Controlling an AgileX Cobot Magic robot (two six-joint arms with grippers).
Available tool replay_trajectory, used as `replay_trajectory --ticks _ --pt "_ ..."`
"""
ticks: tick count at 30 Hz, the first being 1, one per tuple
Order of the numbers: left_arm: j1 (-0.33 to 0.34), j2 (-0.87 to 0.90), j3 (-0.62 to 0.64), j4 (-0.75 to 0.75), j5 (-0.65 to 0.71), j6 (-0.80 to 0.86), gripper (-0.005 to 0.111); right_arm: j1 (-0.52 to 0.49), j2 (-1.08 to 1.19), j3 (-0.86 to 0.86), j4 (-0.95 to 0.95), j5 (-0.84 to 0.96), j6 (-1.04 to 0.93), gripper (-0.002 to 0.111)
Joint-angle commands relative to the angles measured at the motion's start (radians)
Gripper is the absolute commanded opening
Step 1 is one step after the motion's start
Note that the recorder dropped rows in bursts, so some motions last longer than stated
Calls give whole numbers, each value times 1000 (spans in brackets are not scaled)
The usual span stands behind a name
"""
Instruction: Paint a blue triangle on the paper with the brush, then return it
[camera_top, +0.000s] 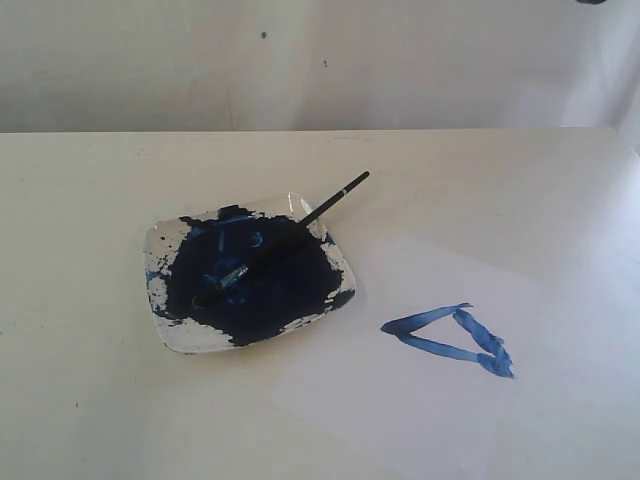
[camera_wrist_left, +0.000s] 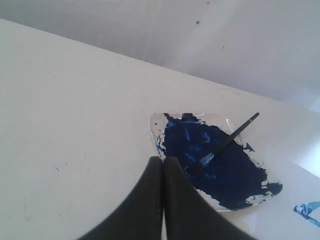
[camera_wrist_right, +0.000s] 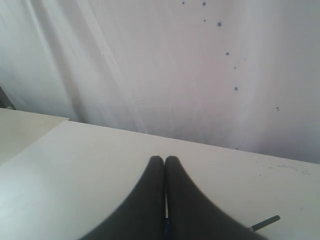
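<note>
Off-white table (camera_top: 80, 400) carries the paper (camera_top: 420, 430), its edges barely traceable on my feed, with the blue triangle (camera_top: 435, 347) on it. Seemingly just beside the sheet, the brush (camera_top: 300, 222) lies across the paint dish (camera_top: 160, 255). My left gripper (camera_wrist_left: 163, 162) and right gripper (camera_wrist_right: 165, 161) are both pressed together, empty

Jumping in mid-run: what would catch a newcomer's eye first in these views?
The dark navy paint blotch filling the clear dish left of centre grabs attention first, with the black brush lying across it, handle poking past the far rim. Next is the blue triangle on the paper to the dish's right. The left tool and right tool are shut and empty.
</note>
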Motion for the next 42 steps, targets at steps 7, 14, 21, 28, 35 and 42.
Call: replay_trajectory --ticks 7,14,21,28,35,42 --pt "4 -8 314 -46 -228 77 0 0 -3 5 -6 1 0 0" --pt "4 -8 314 -53 -169 310 0 0 -3 5 -6 1 0 0" --pt "13 -8 314 -57 -169 447 0 0 -3 5 -6 1 0 0" --pt "70 -8 314 -80 -169 439 0 0 -3 5 -6 1 0 0" --pt "70 -8 314 -80 -169 315 0 0 -3 5 -6 1 0 0" --pt "70 -8 314 -80 -173 313 0 0 -3 5 -6 1 0 0"
